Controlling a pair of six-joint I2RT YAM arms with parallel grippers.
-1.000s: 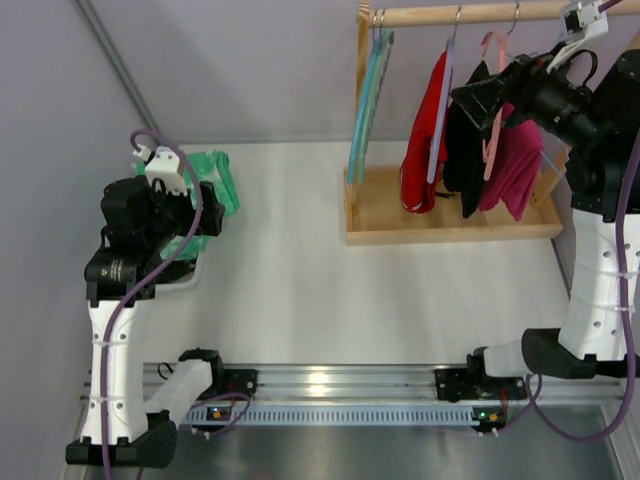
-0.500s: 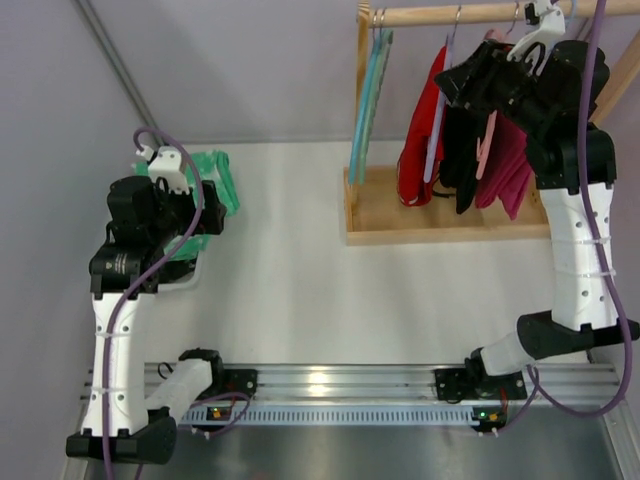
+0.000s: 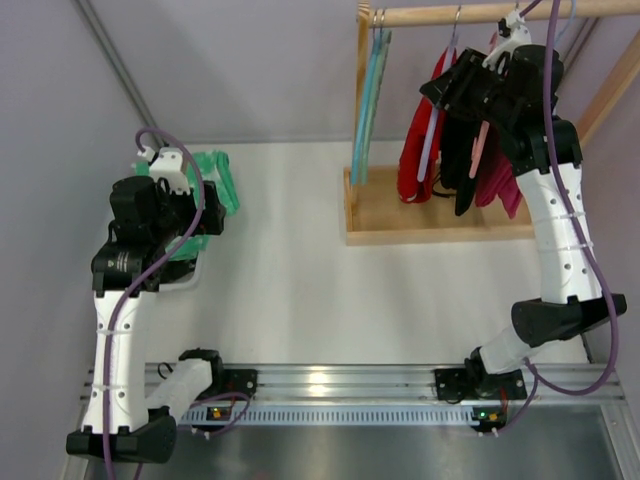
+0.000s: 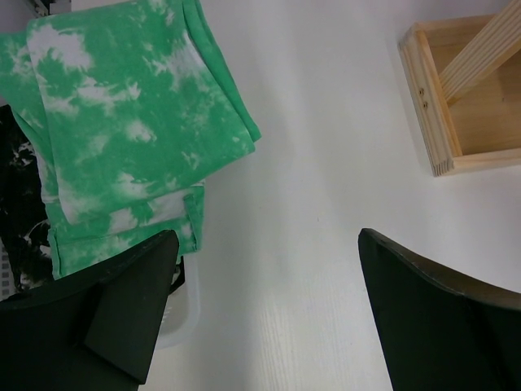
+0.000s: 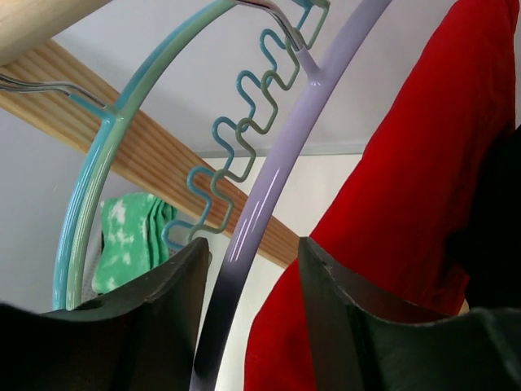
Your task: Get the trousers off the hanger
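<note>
Red trousers (image 3: 411, 168) are hanging on the wooden rack (image 3: 380, 216), draped over the lilac hanger (image 5: 273, 183). Nearest you, well left of the rack, your left gripper (image 4: 264, 242) is hovering wide open beside the green cloth (image 4: 130, 138), barely shifting. Farther off, your right gripper (image 5: 252, 246) is arriving from the rack's right end, fingers now straddling the lilac hanger without pinching it.
</note>
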